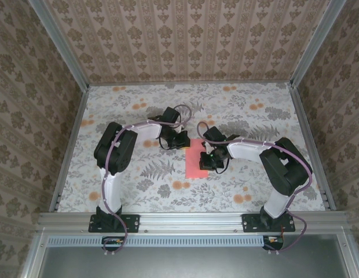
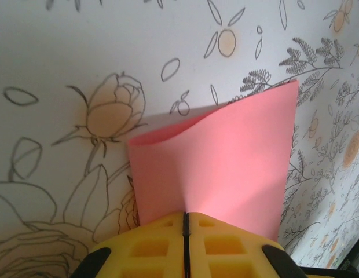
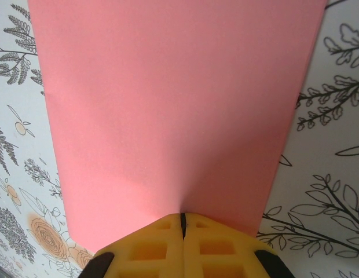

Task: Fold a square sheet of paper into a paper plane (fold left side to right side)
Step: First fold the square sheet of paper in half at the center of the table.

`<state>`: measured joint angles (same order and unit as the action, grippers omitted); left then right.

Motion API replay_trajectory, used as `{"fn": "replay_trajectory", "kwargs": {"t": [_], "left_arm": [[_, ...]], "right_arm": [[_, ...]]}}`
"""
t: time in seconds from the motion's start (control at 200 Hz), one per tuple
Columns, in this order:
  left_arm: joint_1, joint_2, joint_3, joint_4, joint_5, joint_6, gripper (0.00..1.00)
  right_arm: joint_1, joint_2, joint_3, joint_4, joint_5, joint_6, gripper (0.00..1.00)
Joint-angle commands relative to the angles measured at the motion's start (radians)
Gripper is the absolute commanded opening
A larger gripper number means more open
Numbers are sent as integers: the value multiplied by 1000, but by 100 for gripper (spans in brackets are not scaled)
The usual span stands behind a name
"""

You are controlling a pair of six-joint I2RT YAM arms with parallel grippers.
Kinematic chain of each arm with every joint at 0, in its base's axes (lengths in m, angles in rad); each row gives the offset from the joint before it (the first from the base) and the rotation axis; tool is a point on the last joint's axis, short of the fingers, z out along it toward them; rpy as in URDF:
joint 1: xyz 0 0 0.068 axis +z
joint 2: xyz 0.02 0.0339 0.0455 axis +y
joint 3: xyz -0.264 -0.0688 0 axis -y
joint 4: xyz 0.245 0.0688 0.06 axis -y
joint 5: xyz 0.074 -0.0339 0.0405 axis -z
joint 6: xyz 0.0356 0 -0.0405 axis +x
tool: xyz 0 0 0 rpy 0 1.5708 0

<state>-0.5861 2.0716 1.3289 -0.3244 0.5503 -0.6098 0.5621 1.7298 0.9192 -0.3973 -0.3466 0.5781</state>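
The square sheet of paper (image 1: 194, 165) lies mid bench (image 1: 139, 185), between both arms; left fingers (image 2: 150, 248) at its far-left corner; right fingers (image 3: 215, 250) at its right edge.

Beige damask wallpaper walls (image 1: 185, 40) line the top and sides; a white floral-printed tabletop (image 1: 139, 188) lies centre, evenly lit.

Square sheet of paper (image 1: 194, 165): plain salmon-pink, unmarked. Table (image 1: 139, 179): white cover printed with grey ferns, outlined leaves and pale orange blossoms; walls (image 1: 191, 35): beige-brown damask wallpaper in vertical bands. Left gripper (image 2: 185, 231) and right gripper (image 3: 182, 226): yellow with a grid of square recesses, black at the edges; left arm (image 1: 114, 152) and right arm (image 1: 284, 165): black and white, mauve cables (image 1: 142, 125).
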Motion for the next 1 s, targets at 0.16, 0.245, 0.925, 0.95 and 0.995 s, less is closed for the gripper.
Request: {"fn": "replay_trajectory", "kwargs": {"t": [0.16, 0.245, 0.925, 0.95, 0.995], "left_arm": [[61, 77, 86, 36, -79, 13, 9], [69, 88, 103, 31, -79, 16, 9], [111, 129, 199, -9, -75, 41, 11], [111, 122, 198, -10, -75, 45, 11], [113, 108, 196, -12, -78, 52, 11]], "right_arm": [[-2, 36, -56, -134, 139, -18, 3], [-3, 37, -56, -135, 139, -20, 3], [-5, 33, -44, -135, 134, -17, 4], [-5, 33, -41, -134, 131, -15, 4], [-5, 33, -33, -126, 124, -9, 4]]}}
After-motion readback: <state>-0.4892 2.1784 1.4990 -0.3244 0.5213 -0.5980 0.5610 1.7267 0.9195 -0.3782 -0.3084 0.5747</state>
